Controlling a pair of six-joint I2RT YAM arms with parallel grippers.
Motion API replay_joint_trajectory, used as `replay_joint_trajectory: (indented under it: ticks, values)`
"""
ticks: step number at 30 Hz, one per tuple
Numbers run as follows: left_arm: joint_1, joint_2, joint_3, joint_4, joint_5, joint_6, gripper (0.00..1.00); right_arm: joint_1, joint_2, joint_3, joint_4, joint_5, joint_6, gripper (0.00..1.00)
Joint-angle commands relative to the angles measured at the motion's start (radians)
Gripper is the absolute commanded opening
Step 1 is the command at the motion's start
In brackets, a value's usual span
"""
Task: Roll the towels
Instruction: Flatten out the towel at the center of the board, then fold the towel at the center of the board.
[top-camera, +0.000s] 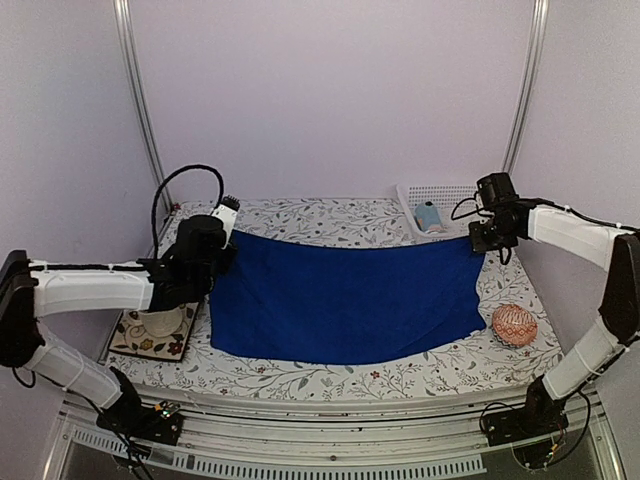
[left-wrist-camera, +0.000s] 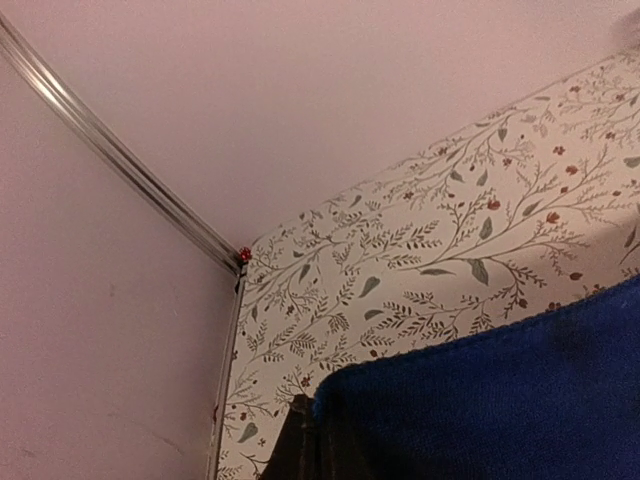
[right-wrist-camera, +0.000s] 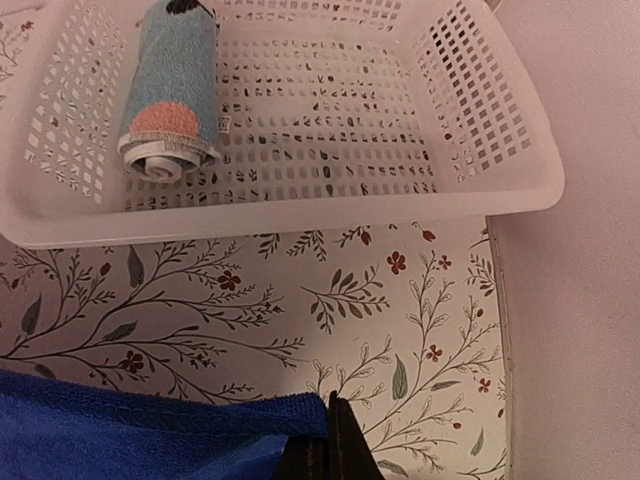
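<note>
The long royal-blue towel (top-camera: 345, 300) lies spread across the table, its far edge lifted at both far corners. My left gripper (top-camera: 222, 255) is shut on its far left corner; the cloth (left-wrist-camera: 500, 400) fills the lower right of the left wrist view. My right gripper (top-camera: 482, 243) is shut on the far right corner, where the blue hem (right-wrist-camera: 200, 425) meets my dark fingers (right-wrist-camera: 335, 455). The light-blue towel (right-wrist-camera: 170, 90) with an orange mark lies rolled in the white basket (right-wrist-camera: 480, 110), also seen from above (top-camera: 429, 216).
A round pink-red patterned ball (top-camera: 514, 325) sits at the right, near the blue towel's near right corner. A cup on a patterned mat (top-camera: 150, 335) stands at the left under my left arm. The white basket (top-camera: 412, 205) is at the back right.
</note>
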Motion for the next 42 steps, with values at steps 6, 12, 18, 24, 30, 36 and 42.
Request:
replay_joint_trajectory:
  ticks: [6, 12, 18, 24, 30, 36, 42]
  values:
    - [0.162, 0.413, 0.163, 0.105, 0.134, -0.057, 0.00, 0.010, 0.248, 0.099, 0.119, 0.108, -0.028, 0.02]
    - [0.177, 0.488, 0.197, 0.168, 0.134, -0.021, 0.00, 0.010, 0.275, 0.093, 0.165, 0.109, -0.045, 0.03]
    - [0.210, 0.502, 0.188, 0.222, 0.125, -0.003, 0.00, 0.010, 0.256, 0.104, 0.190, 0.124, -0.045, 0.02]
    - [0.228, 0.515, 0.166, 0.282, 0.035, 0.032, 0.00, 0.010, 0.276, 0.102, 0.200, 0.108, -0.045, 0.02]
    - [0.236, 0.541, 0.173, 0.297, 0.046, 0.038, 0.00, 0.015, 0.272, 0.101, 0.183, 0.079, -0.045, 0.03]
    - [0.236, 0.452, 0.100, 0.295, 0.104, 0.021, 0.00, 0.024, 0.160, 0.006, 0.112, 0.007, -0.061, 0.03]
    - [0.226, 0.301, 0.004, 0.209, 0.191, -0.009, 0.00, 0.039, 0.064, -0.078, 0.057, -0.004, 0.002, 0.03]
